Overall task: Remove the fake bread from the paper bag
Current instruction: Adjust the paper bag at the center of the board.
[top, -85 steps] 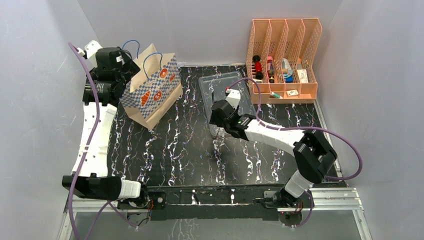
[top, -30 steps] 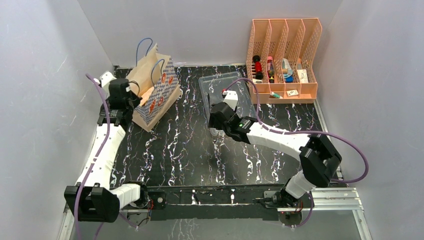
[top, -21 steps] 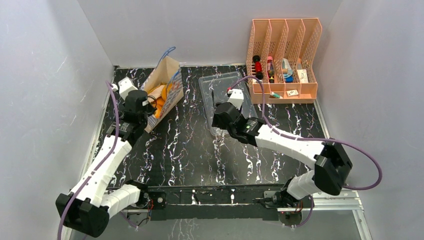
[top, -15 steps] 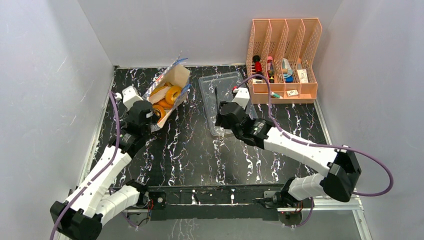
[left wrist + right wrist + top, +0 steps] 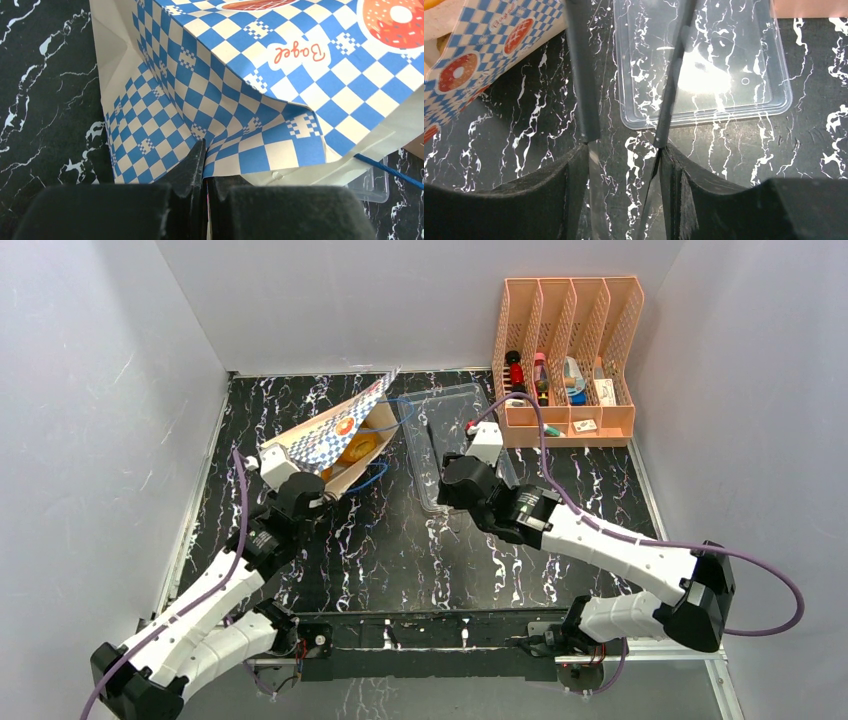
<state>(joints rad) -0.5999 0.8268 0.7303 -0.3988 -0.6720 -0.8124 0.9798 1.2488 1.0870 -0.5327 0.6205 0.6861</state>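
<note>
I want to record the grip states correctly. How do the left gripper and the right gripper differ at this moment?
The left gripper is shut, while the right gripper stands open. The left gripper pinches a checkered fold of the paper bag, while the right gripper holds nothing. The left gripper is at the bag, while the right gripper reaches over the near rim of the clear tray. Both have dark fingers.

The paper bag (image 5: 250, 85) carries one orange word on its blue checks, apparently "Bagel", seen upside down.
</note>
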